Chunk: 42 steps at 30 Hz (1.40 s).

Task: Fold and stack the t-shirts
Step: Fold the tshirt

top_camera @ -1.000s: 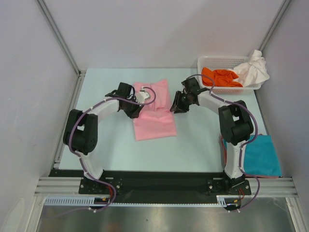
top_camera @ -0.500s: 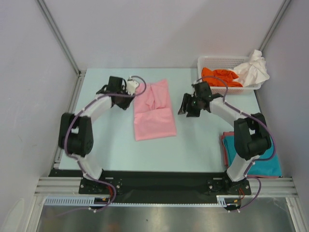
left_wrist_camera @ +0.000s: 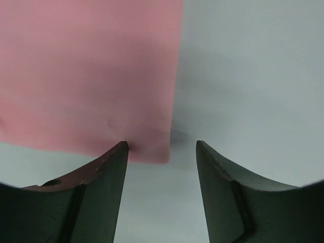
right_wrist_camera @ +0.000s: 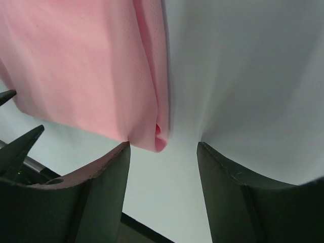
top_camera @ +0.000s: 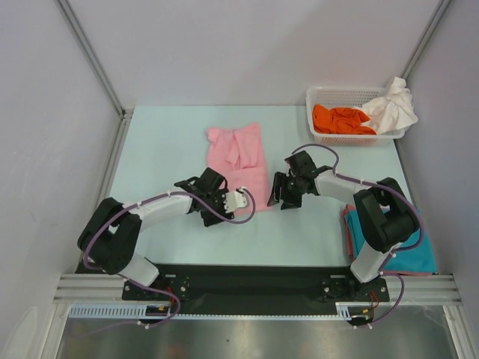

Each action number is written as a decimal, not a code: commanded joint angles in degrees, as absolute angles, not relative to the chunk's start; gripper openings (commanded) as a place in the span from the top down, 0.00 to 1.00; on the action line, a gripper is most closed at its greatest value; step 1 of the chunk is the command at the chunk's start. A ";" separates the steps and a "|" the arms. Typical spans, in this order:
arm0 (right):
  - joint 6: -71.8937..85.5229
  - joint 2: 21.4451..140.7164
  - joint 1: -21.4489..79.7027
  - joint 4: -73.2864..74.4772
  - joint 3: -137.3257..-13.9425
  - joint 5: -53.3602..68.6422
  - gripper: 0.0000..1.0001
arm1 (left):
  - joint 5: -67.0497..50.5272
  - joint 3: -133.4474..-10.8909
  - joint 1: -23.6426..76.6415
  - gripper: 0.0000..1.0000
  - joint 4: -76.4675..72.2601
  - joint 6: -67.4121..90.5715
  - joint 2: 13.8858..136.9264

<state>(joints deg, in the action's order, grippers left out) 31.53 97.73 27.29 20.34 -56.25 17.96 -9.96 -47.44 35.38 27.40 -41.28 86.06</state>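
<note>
1. Your left arm has swung from the far-left side of the light pink cotton t-shirt (top_camera: 238, 149) round to its near edge. Your right arm has drawn in beside the shirt's near right side.
2. The left gripper (left_wrist_camera: 161, 147) is spread wide and holds nothing. A corner of the pink cloth lies in the gap between its fingers.
3. The right gripper (right_wrist_camera: 162, 146) is likewise parted and empty, with a folded corner between its tips.
4. The shirt lies flat mid-table as a narrow strip, so you look set to pinch both near corners for the crosswise fold.
5. The crumpled orange t-shirt (top_camera: 340, 120) and the white t-shirt (top_camera: 393, 105) wait in the white plastic lattice basket (top_camera: 352, 93). The folded teal t-shirt (top_camera: 408, 243) lies at the near right.
</note>
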 commanded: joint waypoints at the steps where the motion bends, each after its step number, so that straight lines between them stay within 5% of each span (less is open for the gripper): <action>1: 33.48 99.49 27.95 15.82 -56.25 19.07 0.39 | -8.53 -47.90 36.91 0.38 23.47 -43.07 87.71; 6: 34.28 100.98 28.04 13.63 -55.37 20.12 0.50 | -6.51 -46.06 37.70 0.50 20.57 -41.84 90.34; 10: 34.02 100.47 28.30 14.14 -53.97 22.59 0.97 | -6.68 -46.32 38.05 0.96 21.53 -40.61 90.00; 11: 33.06 99.59 28.30 15.72 -53.53 22.59 1.00 | -7.03 -45.80 38.14 1.00 22.66 -40.61 89.39; 22: 29.97 86.14 34.36 28.74 -42.38 23.02 1.00 | -21.62 -39.46 42.10 0.99 35.86 -40.17 78.31; 23: 30.32 85.70 34.45 28.74 -41.75 23.55 1.00 | -21.53 -39.55 42.10 0.96 35.86 -40.25 78.57; 24: 30.50 85.00 34.54 28.74 -41.23 23.82 1.00 | -21.45 -40.07 42.10 0.75 36.12 -40.34 78.92; 26: 29.89 84.64 34.54 29.44 -41.31 23.65 0.89 | -22.67 -43.74 41.49 0.52 39.26 -40.69 79.28; 30: 27.25 83.67 33.23 33.13 -45.52 22.06 0.57 | -30.30 -56.48 33.95 0.38 46.57 -41.84 80.15; 35: 20.85 82.88 29.54 36.39 -57.01 17.24 0.51 | -35.25 -75.02 17.18 0.40 41.77 -28.89 88.05; 39: 19.25 86.04 28.30 32.79 -63.87 14.07 0.51 | -21.48 -84.09 13.45 0.60 32.44 -19.25 98.68; 42: 20.99 91.13 24.80 27.44 -67.22 13.54 0.54 | -19.95 -91.21 13.45 0.59 31.11 -16.09 107.38</action>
